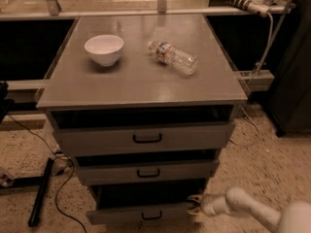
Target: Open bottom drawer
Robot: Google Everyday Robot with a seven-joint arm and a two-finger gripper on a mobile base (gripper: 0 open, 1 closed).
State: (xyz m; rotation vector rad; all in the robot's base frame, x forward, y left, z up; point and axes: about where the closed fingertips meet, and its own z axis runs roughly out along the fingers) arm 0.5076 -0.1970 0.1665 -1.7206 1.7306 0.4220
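We find the gripper [194,205] low at the right end of the bottom drawer [131,214], well to the right of its small black handle [152,215]. Its two pale tips are spread, one up by the top edge of the front and one lower. Whether either tip actually touches the metal we cannot tell from here.

The bottom drawer sits under the middle drawer [146,171] and top drawer [146,139]. Its front already stands forward, with a dark gap above it.

The off-centre hold is our chief worry. A pull from one corner would likely skew the drawer on its runners, so it binds halfway or drags the whole cabinet [136,84] along. A jolt of that kind could set the water bottle [173,57], which lies on its side on top, rolling toward an edge. The bowl [104,48] looks steadier.

The spread tips could also slide off the thin edge if the pull runs at an angle. That would leave the drawer where it is and the arm swinging free
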